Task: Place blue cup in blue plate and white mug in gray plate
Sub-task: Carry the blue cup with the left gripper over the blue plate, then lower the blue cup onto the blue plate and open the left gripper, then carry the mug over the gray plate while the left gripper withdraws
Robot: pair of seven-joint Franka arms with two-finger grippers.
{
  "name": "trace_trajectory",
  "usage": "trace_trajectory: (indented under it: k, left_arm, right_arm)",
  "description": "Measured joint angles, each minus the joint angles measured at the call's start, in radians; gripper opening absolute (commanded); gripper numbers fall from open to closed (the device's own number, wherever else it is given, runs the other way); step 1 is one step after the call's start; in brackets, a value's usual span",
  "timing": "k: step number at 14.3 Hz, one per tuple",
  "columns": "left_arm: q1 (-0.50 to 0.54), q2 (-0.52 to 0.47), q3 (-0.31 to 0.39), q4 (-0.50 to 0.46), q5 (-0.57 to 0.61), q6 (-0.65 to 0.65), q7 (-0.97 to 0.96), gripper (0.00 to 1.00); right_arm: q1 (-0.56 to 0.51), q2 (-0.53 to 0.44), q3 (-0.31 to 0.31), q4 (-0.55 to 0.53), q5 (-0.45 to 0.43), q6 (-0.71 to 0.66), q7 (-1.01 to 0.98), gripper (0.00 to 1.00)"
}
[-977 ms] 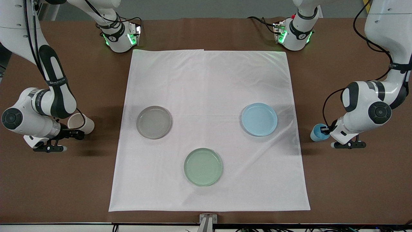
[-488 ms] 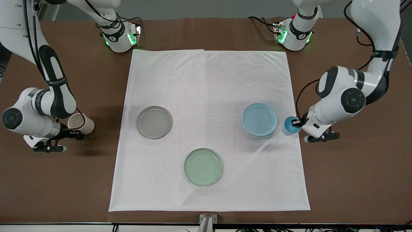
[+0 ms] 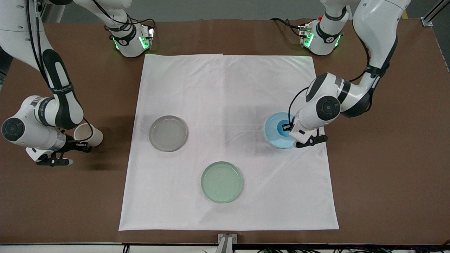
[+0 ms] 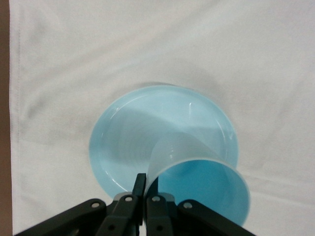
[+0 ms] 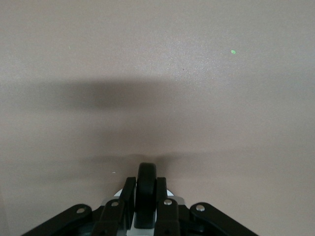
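Observation:
My left gripper (image 3: 288,127) is shut on the rim of the blue cup (image 3: 282,126) and holds it over the blue plate (image 3: 272,136). In the left wrist view the gripper (image 4: 146,183) pinches the wall of the cup (image 4: 202,189), with the plate (image 4: 147,128) under it. My right gripper (image 3: 80,145) is closing on the dark handle of the white mug (image 3: 88,134), over the brown table at the right arm's end, off the cloth. The right wrist view shows the gripper (image 5: 146,191) closing on the handle (image 5: 146,174). The gray plate (image 3: 168,133) lies empty on the cloth.
A pale green plate (image 3: 222,182) lies on the white cloth (image 3: 225,88), nearer to the front camera than the other two plates. Bare brown table (image 3: 386,175) surrounds the cloth.
My left arm has carried the blue cup from the brown table beside the cloth to over the blue plate. The right arm has not moved.

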State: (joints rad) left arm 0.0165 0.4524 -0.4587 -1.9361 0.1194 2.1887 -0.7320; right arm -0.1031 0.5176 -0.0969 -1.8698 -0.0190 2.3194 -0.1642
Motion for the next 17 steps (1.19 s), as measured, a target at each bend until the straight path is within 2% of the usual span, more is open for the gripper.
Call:
trace_trajectory:
  k: [1,2,3,4,6,9,13,17]
  left_arm:
    - [0.000,0.021,0.002,-0.002,0.007,0.023,-0.015,0.21]
    - [0.001,0.044,0.005,-0.003,0.016,0.042,-0.031,0.41]
    - [0.002,0.063,0.005,-0.002,0.025,0.055,-0.046,0.73]
    - [0.003,0.070,0.005,-0.001,0.029,0.059,-0.054,0.99]
    - [0.009,0.068,0.005,0.006,0.035,0.057,-0.069,1.00]
    - [0.035,0.012,0.008,0.082,0.043,-0.007,-0.071,1.00]
    - [0.092,-0.074,0.010,0.318,0.139,-0.212,0.012,1.00]
    - [0.156,-0.098,0.012,0.508,0.166,-0.377,0.220,1.00]
  right_arm:
    - [0.000,0.000,0.000,0.000,0.000,-0.001,0.000,0.13]
    - [0.000,0.000,0.000,0.000,0.000,-0.001,0.000,0.11]
    - [0.000,0.000,0.000,0.000,0.000,-0.001,0.000,0.09]
    - [0.000,0.000,0.000,0.000,0.000,-0.004,0.000,0.08]
    - [0.001,-0.001,0.004,0.008,0.000,-0.039,-0.001,0.08]
    - [0.031,-0.040,0.014,0.068,0.000,-0.197,-0.001,0.05]
    - [0.185,-0.141,0.022,0.101,0.002,-0.332,0.127,0.05]
    - [0.397,-0.147,0.027,0.091,0.035,-0.334,0.358,0.05]
